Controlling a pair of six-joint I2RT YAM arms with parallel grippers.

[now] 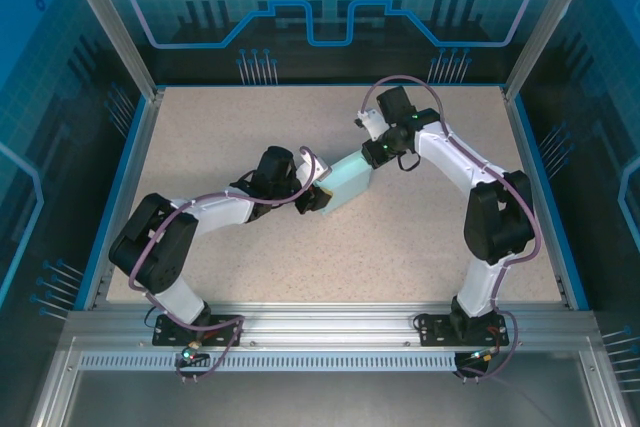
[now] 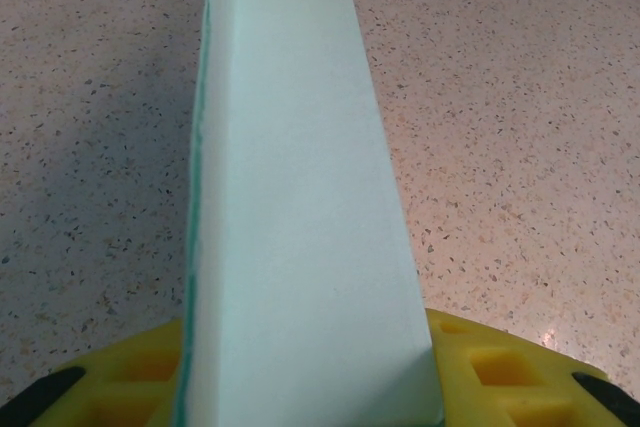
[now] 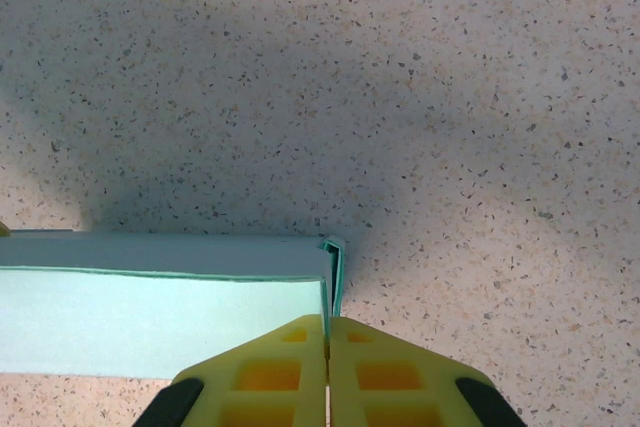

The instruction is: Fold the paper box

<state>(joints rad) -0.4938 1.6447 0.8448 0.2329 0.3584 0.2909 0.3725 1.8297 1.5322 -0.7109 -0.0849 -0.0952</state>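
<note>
2 grippers are engaged on the paper box [image 1: 348,182], which is found near the middle of the table [image 1: 250,267], already formed into a rectangular body. Its near-left end is clamped across the width by the left gripper [image 2: 310,392], judged to steady it. At the far-right end the right gripper [image 3: 327,342] is closed, with a thin card edge seemingly pinched in it, probably so that an end flap can be worked. The near end is hidden by the clamping gripper. Whether the box is resting on the surface or lifted cannot be determined.
</note>
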